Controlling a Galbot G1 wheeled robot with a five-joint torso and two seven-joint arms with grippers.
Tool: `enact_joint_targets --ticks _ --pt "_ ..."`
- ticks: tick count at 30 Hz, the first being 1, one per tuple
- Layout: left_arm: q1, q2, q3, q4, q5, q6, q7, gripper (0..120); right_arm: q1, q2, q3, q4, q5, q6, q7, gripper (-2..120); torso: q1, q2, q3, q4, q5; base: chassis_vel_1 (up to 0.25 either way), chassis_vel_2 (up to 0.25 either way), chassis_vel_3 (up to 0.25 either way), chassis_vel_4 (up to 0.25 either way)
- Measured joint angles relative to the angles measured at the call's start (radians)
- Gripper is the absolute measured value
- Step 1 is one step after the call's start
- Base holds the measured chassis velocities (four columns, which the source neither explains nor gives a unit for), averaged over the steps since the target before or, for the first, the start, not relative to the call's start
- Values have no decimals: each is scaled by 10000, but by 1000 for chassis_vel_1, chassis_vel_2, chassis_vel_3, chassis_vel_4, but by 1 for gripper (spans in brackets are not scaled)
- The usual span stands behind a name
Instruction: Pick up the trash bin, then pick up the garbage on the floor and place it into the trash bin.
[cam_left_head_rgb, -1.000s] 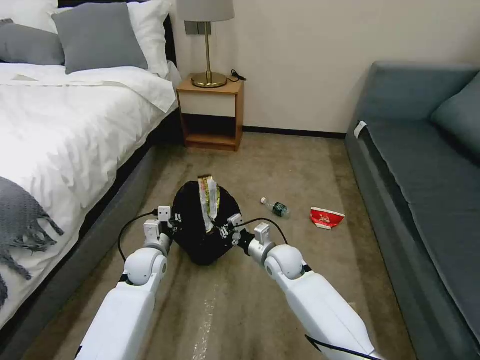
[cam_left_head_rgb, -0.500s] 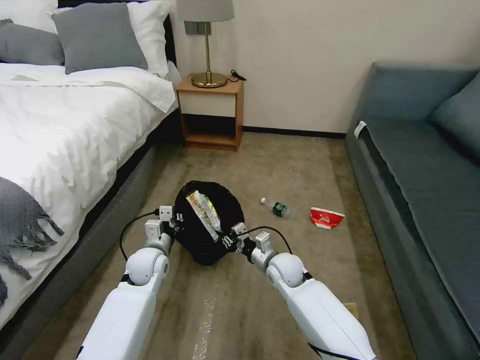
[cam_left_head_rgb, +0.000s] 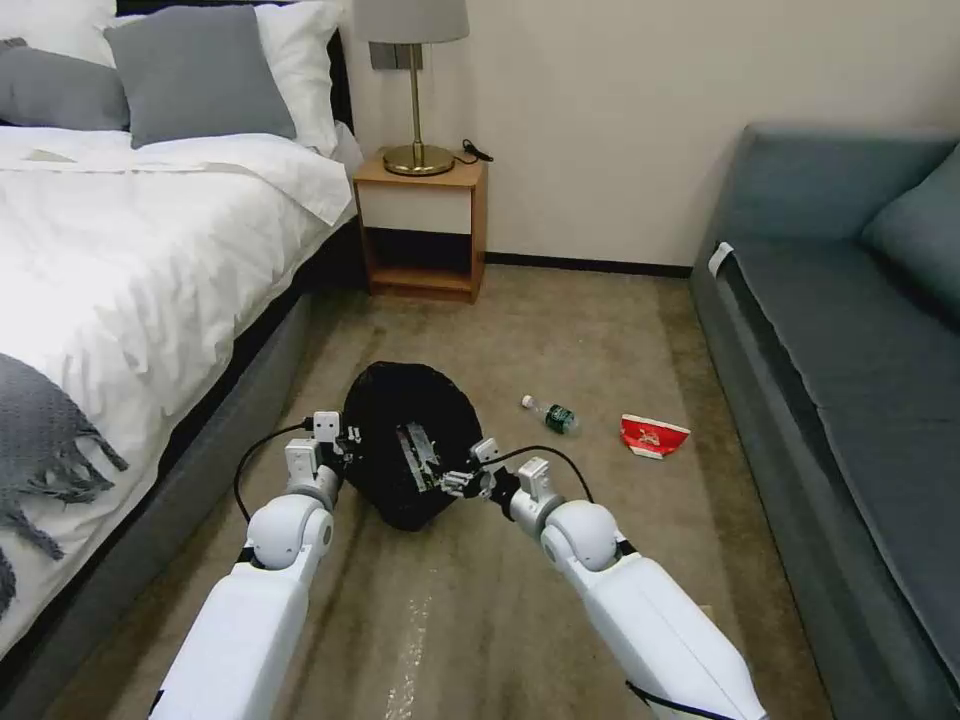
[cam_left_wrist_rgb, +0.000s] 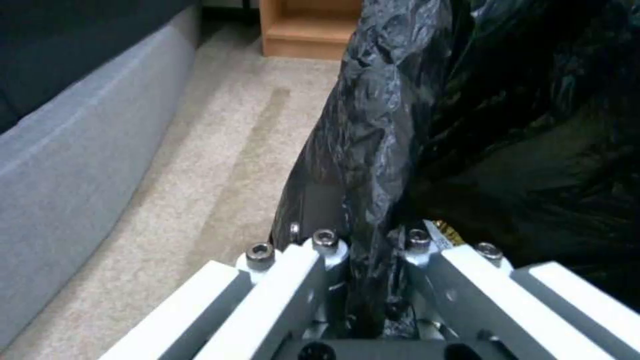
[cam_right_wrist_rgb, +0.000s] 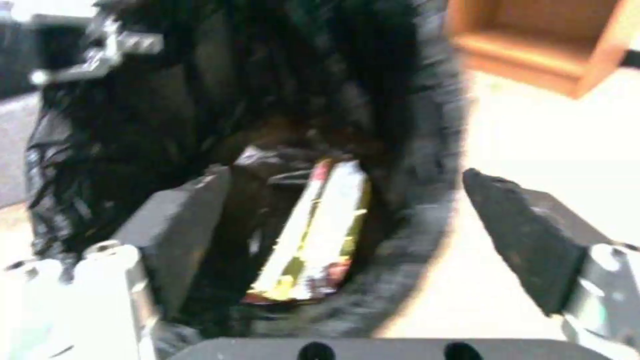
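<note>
The trash bin, lined with a crinkled black bag, was held above the carpet between the two arms, tilted so that its mouth faced the robot. The left gripper was clamped on the bin's rim at the bin's left side; in the left wrist view the black bag was seen pinched between the closed fingers. The right gripper was placed at the bin's mouth on the right side, with its jaws spread apart and nothing held between them; in the right wrist view the two dark pads were seen wide apart, one inside the bin's mouth and one outside its rim. A gold-yellow snack wrapper was seen lying inside the bin, against the black lining. On the carpet to the right of the bin, a small clear bottle with a green label was seen lying on its side, and a flattened red-and-white carton lay farther right, near the grey sofa. A bed was seen on the left, and a wooden nightstand with a lamp stood against the far wall.
</note>
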Motion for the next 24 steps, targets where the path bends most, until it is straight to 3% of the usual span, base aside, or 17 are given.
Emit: enact_joint_targets --ticks 4,6,7,10,14,17,24 --pt "66 79 -89 14 -13 -41 34 1 -69 -858 280 110 194 0 -83 99 0 0 0 0 2 0 0 0 0" --pt "124 85 -156 81 -17 -100 63 1 -237 -1726 467 53 81 26 -140 100 0 0 0 -4 0 0 0 0 0" --pt "124 85 -156 81 -17 -100 63 1 -237 -1726 467 53 81 26 -140 100 0 0 0 -4 0 0 0 0 0" --pt "222 74 -249 147 -20 -143 98 1 -522 -2481 765 -134 -685 121 -389 100 0 1 0 -3 2 0 0 0 0" --pt "249 74 -339 219 -32 -176 111 1 -753 -2906 1060 -269 -1256 199 -748 100 0 1 0 -1 2 0 0 0 0" --pt "238 56 -517 364 -99 -216 130 1 -1331 -3510 1738 -514 -2439 763 -1677 100 0 2 0 -3 2 0 0 0 0" --pt "204 -54 -556 592 -94 -335 173 1 -2308 -3890 2795 -651 -3633 1497 -2595 100 0 2 -1 -1 6 0 0 0 0"
